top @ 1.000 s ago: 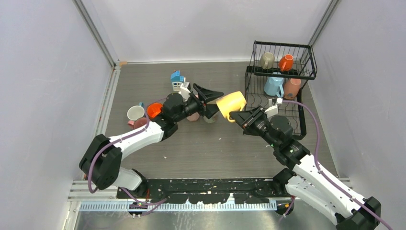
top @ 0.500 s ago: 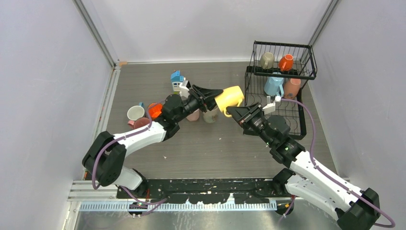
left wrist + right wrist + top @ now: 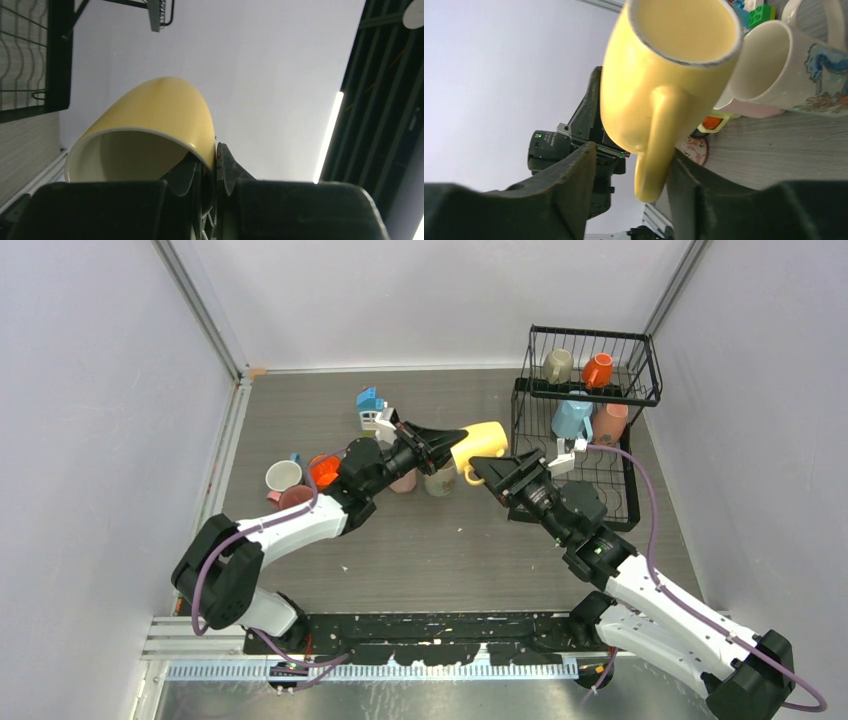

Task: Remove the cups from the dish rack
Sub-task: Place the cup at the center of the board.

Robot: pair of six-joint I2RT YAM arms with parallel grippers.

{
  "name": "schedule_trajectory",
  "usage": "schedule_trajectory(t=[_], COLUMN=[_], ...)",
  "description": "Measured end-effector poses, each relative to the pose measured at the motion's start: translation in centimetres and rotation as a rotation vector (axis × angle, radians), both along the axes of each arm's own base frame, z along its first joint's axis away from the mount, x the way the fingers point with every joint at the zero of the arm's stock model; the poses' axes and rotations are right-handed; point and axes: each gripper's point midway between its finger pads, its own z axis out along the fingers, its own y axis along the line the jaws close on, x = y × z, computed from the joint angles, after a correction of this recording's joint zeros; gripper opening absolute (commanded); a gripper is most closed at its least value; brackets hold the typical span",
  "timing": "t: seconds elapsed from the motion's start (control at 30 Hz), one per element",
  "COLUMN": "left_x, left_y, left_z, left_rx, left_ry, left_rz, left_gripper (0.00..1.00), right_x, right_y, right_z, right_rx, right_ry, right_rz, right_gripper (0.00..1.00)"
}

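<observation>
The yellow mug point(image 3: 481, 439) hangs on its side above the middle of the desk point(image 3: 450, 540), just left of the dish rack point(image 3: 590, 397), which stands in the far right corner. The left jaws are clenched on the mug's rim, pinching its wall. The right jaws are released, spread either side of the handle without touching it. Four cups sit in the rack: a beige cup point(image 3: 558, 365) and an orange cup point(image 3: 598, 370) on the upper shelf, a light blue cup point(image 3: 572, 418) and a pink cup point(image 3: 609, 423) below.

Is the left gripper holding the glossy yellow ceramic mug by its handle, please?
No, the left gripper pinches the yellow mug at its rim.
</observation>
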Motion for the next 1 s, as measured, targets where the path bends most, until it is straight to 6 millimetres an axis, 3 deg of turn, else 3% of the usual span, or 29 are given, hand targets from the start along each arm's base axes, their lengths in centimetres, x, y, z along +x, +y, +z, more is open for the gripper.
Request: schedule_trajectory(t=[0.03,0.07,0.2,0.47,0.73,0.83,1.0], left_x=[0.0,0.1,-0.1,-1.8,-5.5,-7.0,-9.1], left_y=[-0.1,-0.1,0.0,1.7,4.9,6.4,9.4], left_z=[-0.5,-0.7,-1.9,-0.6,0.3,-0.6,-4.3], left_rx=[0.02,0.03,0.096,0.271,0.543,0.664,0.897], left_ry=[0.002,0.006,0.013,-0.071,-0.181,-0.206,-0.176], left_rz=[0.002,0.003,0.007,-0.008,-0.055,-0.084,-0.142], left_gripper=[0.0,0.0,0.0,0.0,0.0,0.0,0.0], right_x=[0.0,0.0,-0.4,-1.6,-1.8,-1.6,-1.2], right_y=[0.0,-0.1,-0.9,-4.7,-8.2,-9.1,-10.0], right_z=[-0.1,-0.1,0.4,2.3,1.3,1.1,0.0], right_rx=[-0.01,-0.019,-0.063,-0.193,-0.353,-0.42,-0.504], right_ry=[0.0,0.003,-0.002,-0.002,0.057,0.075,0.099], right_rz=[-0.001,-0.004,-0.023,-0.133,-0.257,-0.294,-0.329], right_gripper=[0.92,0.99,1.0,1.0,1.0,1.0,1.0])
